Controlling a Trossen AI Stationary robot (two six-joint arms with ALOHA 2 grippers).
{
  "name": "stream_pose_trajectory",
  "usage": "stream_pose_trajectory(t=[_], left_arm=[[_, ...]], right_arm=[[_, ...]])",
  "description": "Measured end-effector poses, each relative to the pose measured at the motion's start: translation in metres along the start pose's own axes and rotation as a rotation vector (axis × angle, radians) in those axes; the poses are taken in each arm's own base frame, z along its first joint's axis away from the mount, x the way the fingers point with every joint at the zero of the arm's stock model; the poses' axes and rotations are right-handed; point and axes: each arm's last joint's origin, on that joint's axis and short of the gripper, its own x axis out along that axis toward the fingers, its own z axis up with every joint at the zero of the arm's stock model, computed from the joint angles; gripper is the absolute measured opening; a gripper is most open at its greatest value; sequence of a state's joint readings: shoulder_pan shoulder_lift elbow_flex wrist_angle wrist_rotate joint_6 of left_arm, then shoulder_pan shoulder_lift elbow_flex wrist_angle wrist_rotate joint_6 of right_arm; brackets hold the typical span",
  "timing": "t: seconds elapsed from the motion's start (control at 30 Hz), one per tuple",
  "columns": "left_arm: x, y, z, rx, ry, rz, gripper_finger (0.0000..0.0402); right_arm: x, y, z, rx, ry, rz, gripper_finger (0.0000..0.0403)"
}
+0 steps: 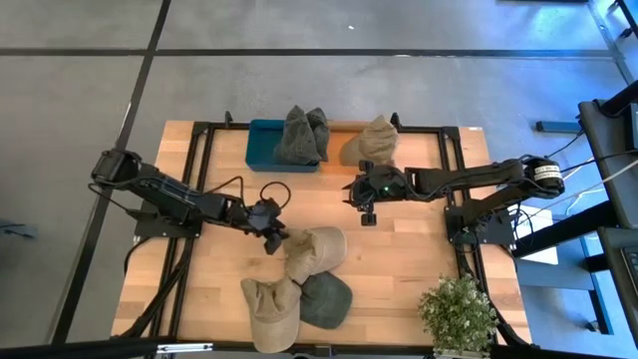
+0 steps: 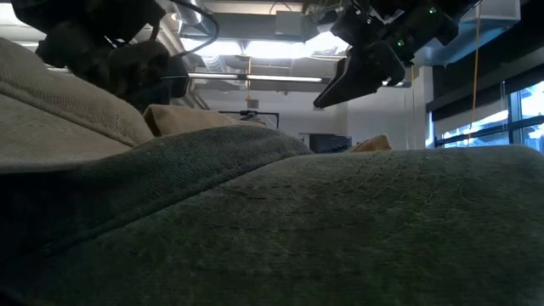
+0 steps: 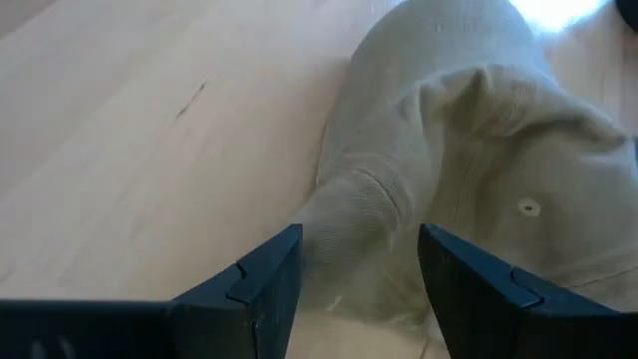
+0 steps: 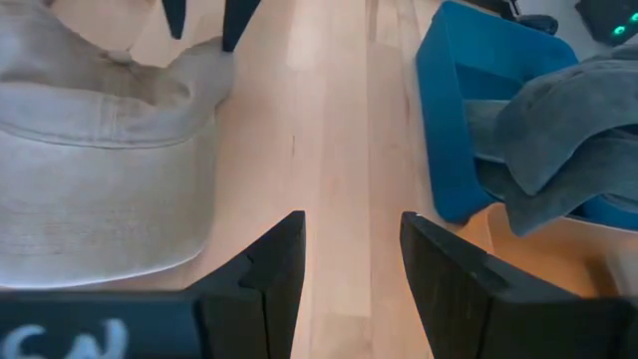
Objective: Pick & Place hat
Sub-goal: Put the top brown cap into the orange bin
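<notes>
High view puts the left gripper at the tan hat mid-frame, nearer than the right gripper. Left wrist view shows its jaws half open, straddling a fold of that hat; the right jaws are also parted, empty.

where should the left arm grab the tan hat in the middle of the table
Grip the raised fold at the edge of the tan hat, coming down from above. The left gripper hangs with open jaws either side of that ridge, the only bunched cloth thin enough to pinch; the rest bulges up off the table.
</notes>
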State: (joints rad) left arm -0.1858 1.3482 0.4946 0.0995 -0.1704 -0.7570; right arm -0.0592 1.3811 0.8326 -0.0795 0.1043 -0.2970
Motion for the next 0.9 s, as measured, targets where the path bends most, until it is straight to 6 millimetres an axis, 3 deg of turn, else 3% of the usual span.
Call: stream_pose_trajectory(t=[0.33, 0.47, 0.73, 0.9], left_arm=[[0.013, 0.006, -0.005, 0.060, 0.046, 0.036, 0.0184], [0.014, 0.010, -0.002, 0.046, 0.040, 0.045, 0.0143], [0.015, 0.011, 0.013, 0.118, -0.015, -0.062, 0.0017], [0.014, 0.011, 0.033, 0.191, -0.129, -0.187, 0.0010]], right_arm=[[0.001, -0.006, -0.003, 0.014, 0.015, -0.016, 0.0166], [0.001, -0.006, -0.003, 0.014, 0.016, -0.016, 0.0166], [0.001, -0.006, -0.004, 0.009, 0.027, -0.013, 0.0166], [-0.001, -0.009, -0.004, -0.066, 0.049, -0.092, 0.0166]])
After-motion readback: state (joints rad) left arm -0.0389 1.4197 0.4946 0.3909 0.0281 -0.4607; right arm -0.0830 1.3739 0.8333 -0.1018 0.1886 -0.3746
